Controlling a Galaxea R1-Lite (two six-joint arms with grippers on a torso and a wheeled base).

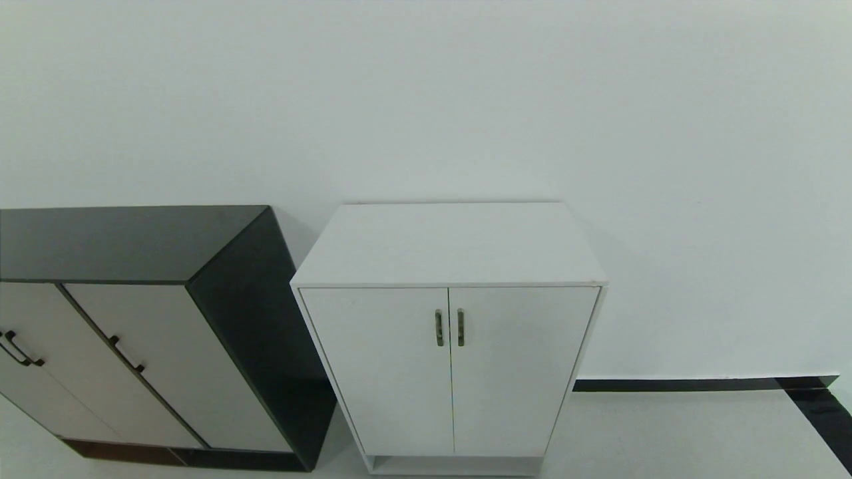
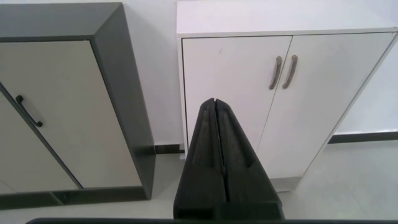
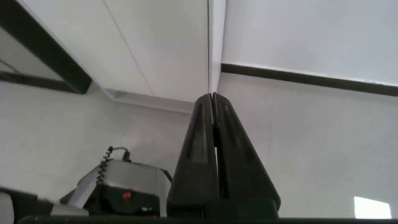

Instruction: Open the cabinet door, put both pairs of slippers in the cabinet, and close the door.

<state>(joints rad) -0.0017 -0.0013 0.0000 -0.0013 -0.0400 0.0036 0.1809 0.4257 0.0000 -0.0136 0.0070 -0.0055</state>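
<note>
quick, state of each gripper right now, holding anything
Left gripper: closed, holding nothing.
Right gripper: closed, holding nothing.

A bare test room: plain white wall (image 1: 426, 100), black floor strip (image 1: 672, 384), white cabinet (image 1: 452, 372) beside black cabinet (image 1: 246, 313)

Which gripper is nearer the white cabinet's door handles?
Left, likely. The left gripper, jaws shut, faces the front of the white cabinet, door handles ahead. The right gripper, jaws shut, sits low, aimed at the cabinet's lower right corner near the floor.
</note>
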